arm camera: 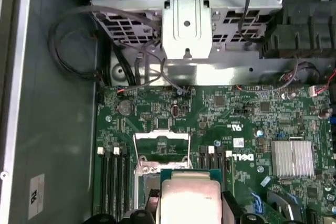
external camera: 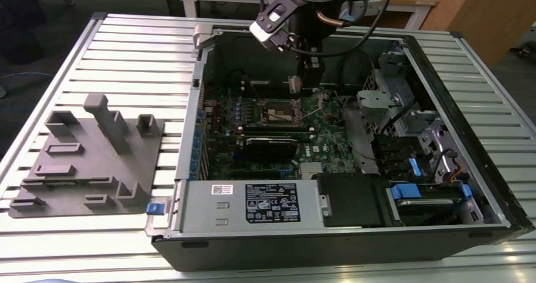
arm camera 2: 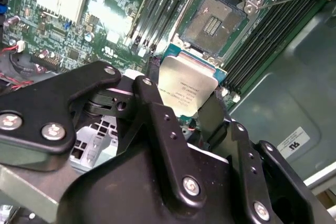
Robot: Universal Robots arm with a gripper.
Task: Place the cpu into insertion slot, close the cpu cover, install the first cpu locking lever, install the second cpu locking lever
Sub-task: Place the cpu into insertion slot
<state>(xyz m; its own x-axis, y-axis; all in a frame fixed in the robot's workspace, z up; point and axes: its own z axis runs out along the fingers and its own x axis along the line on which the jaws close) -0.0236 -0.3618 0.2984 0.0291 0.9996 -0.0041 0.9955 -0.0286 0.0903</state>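
On the exterior view's left, on the slatted metal table point(external camera: 117, 51), lies a grey moulded holder point(external camera: 84, 157) with upright posts. To its right stands the open computer case point(external camera: 335, 248). A silver box point(external camera: 209, 208) at its near wall carries a dark label point(external camera: 272, 202) whose white print is too fine to read. Inside the case sits the green motherboard point(external camera: 327, 138), and on it the insertion slot point(arm camera 2: 214, 20), with its dark centre uncovered. The cpu cover point(arm camera: 160, 135) stands raised at one edge of the slot. Above the slot hangs the gripper point(arm camera 2: 181, 103). Its jaws are closed onto two opposite edges of the cpu point(arm camera 2: 186, 87) and pinch it, clear of the slot. The chip's metal top shows faint print. A white label point(arm camera 2: 294, 141) sticks on the grey inner wall of the case.
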